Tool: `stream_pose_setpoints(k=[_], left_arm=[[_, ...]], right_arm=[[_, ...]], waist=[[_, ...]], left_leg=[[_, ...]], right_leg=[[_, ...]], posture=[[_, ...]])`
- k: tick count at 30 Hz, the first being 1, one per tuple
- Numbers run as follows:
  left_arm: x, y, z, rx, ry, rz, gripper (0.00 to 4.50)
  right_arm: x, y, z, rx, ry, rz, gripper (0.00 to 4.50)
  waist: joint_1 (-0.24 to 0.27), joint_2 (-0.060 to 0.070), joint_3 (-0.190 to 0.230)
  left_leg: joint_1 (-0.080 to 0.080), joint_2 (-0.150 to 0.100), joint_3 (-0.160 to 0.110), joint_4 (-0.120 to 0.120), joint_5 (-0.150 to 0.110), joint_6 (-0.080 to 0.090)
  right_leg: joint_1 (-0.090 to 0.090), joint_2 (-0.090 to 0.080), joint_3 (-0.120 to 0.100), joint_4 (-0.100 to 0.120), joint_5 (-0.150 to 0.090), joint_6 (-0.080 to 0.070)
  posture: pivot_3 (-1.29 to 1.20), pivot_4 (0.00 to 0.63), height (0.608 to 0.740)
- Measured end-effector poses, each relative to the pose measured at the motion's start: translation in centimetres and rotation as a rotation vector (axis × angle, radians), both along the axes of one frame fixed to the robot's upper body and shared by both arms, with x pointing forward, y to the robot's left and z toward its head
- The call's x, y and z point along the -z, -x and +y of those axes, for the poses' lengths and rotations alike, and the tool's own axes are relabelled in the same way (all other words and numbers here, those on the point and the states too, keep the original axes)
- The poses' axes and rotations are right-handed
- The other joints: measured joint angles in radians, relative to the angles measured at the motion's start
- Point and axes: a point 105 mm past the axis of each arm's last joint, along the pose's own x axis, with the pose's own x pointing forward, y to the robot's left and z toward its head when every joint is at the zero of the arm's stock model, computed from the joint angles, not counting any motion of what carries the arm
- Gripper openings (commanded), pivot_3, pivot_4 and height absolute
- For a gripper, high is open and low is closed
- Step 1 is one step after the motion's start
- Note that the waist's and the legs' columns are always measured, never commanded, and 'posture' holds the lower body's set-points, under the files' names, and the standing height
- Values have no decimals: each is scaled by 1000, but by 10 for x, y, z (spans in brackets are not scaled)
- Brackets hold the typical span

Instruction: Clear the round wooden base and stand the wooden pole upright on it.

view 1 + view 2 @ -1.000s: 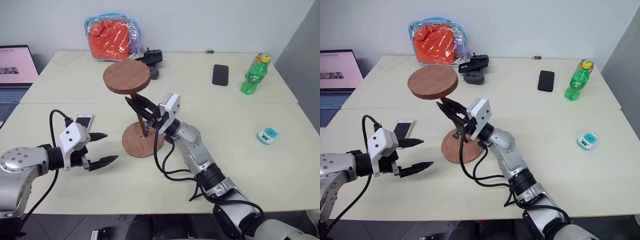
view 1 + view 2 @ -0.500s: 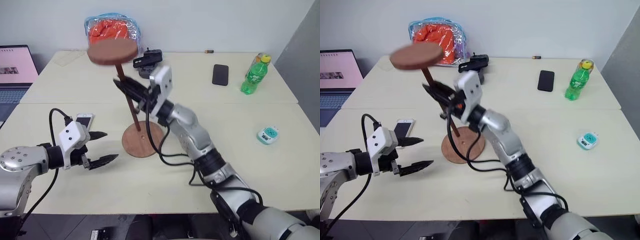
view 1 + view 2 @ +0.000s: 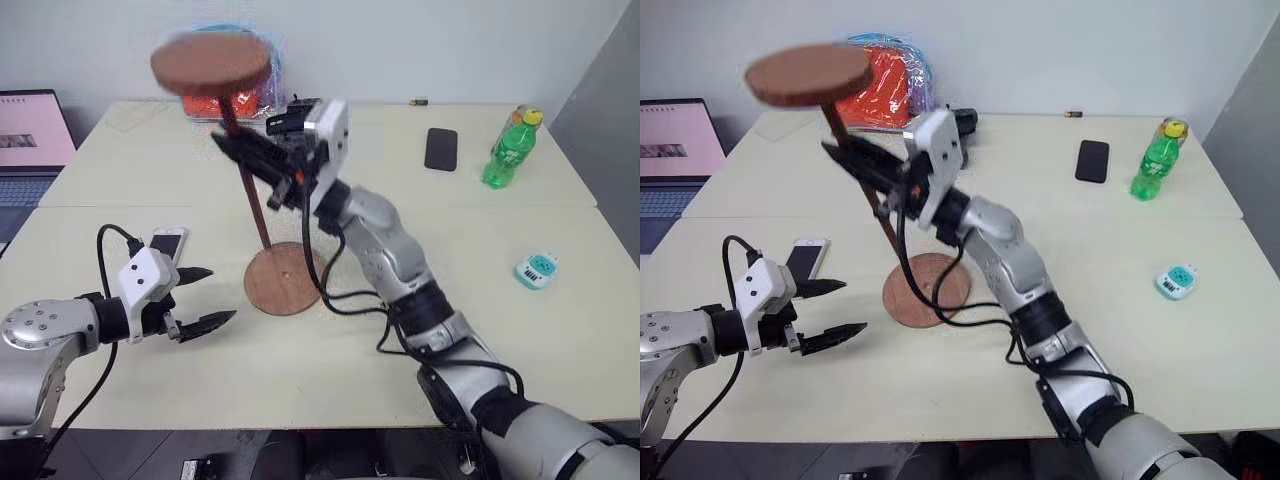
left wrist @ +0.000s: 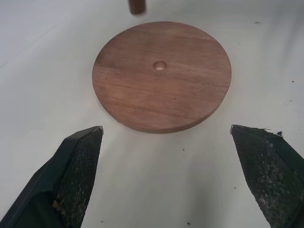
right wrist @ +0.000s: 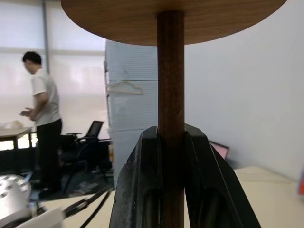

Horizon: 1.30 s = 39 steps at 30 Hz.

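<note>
R fingers [image 3: 240,152] clamped tight on the wooden pole [image 3: 247,185], gripping mid-shaft; pole tilted, disc end up above the fingers, lower end hanging just over the round wooden base [image 3: 286,279]. Base flat on the surface [image 3: 480,260], straight ahead of L fingers [image 3: 200,298], which are spread wide, holding nothing.

A green bottle [image 3: 510,148] stands near a black phone [image 3: 440,149]. An orange-filled bag [image 3: 883,88], laptop [image 3: 30,135], white phone [image 3: 168,243] and small teal device [image 3: 536,270] lie elsewhere on the table [image 3: 500,330].
</note>
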Motion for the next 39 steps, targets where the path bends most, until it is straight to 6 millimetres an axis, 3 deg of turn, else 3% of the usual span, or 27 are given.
stream_pose_setpoints(k=[3,7,39], left_arm=[[-1,1,0,15,-8,2,4500],[-2,2,0,30,-15,-2,4500],[-4,-5,-6,50,-13,-28,4500]], right_arm=[[1,13,2,-44,3,-34,223],[7,14,2,-45,8,-34,223],[49,-15,-9,126,42,-46,223]], waist=[[0,0,0],[1,0,0],[0,0,0]], left_leg=[[0,0,0,0,0,0],[0,-1,0,0,0,0],[0,-1,0,0,0,0]], right_leg=[[0,0,-1,0,0,0],[0,0,-1,0,0,0],[0,0,-1,0,0,0]], posture=[[0,150,740],[0,150,740],[0,150,740]])
